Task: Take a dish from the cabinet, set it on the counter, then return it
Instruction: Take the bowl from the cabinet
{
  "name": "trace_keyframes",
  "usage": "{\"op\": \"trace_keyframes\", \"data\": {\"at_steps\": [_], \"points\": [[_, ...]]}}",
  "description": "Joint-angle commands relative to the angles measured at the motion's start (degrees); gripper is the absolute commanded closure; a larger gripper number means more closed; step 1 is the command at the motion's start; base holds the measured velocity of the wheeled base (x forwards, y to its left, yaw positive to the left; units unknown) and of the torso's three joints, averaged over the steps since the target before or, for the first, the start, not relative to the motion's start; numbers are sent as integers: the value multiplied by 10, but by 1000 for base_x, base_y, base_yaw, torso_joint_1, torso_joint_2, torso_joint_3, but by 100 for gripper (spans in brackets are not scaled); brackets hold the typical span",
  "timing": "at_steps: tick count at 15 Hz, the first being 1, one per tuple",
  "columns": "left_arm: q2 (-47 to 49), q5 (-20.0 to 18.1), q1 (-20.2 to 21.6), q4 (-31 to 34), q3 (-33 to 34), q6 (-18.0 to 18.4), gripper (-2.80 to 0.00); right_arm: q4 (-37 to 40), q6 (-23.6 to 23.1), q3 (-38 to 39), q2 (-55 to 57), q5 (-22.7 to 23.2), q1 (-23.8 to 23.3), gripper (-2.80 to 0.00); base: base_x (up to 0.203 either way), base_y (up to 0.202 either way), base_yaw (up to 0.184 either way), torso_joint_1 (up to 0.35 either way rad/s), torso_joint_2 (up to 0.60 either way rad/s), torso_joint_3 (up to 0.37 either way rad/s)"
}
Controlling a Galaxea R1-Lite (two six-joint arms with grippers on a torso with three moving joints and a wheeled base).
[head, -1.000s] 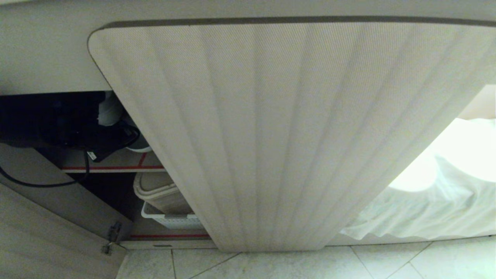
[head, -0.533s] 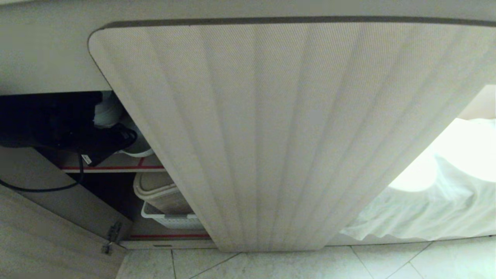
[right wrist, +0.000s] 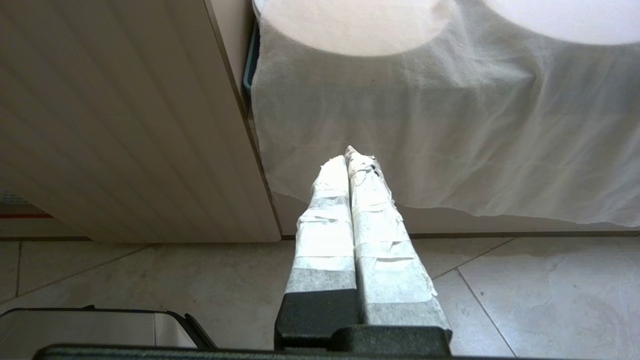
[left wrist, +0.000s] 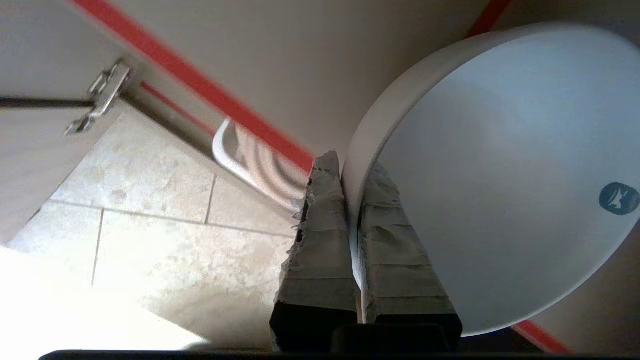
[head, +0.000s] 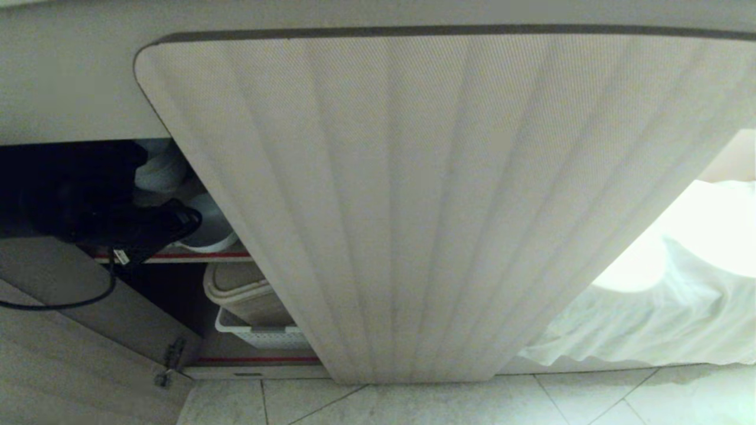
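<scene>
The dish (left wrist: 500, 175), a plain white round bowl with a small blue mark inside, hangs by its rim in my left gripper (left wrist: 350, 167), which is shut on it with one finger inside the bowl and one outside. In the head view the dish (head: 209, 231) shows just over the red-edged upper shelf (head: 195, 255) of the cabinet, partly behind my dark left arm (head: 88, 200). The fluted cabinet door (head: 443, 206) stands shut in front of me. Only the counter's thick front edge (head: 59, 88) shows; its top is out of view. My right gripper (right wrist: 350, 157) hangs shut and empty above the floor.
Stacked greyish-white bowls (head: 156, 171) stand behind the arm. On the lower shelf a white slotted basket (head: 260, 336) holds a beige container (head: 242, 289). The left door with its hinge (head: 168, 360) stands open. A white cloth (head: 661, 307) hangs at the right above the tiled floor (head: 443, 404).
My left arm has drawn back a little in the cabinet opening with the dish. More of the bowl now shows above the shelf edge. The right arm has not moved.
</scene>
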Motion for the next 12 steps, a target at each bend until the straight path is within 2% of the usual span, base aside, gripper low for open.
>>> {"op": "trace_keyframes", "data": {"at_steps": [1, 12], "points": [[-20, 0, 0, 0, 21, -2, 0, 0, 0, 0, 0, 0, 1, 0, 0, 0, 0, 0, 0, 0], [-97, -4, -2, -1, 118, -2, 0, 0, 0, 0, 0, 0, 1, 0, 0, 0, 0, 0, 0, 0]]}}
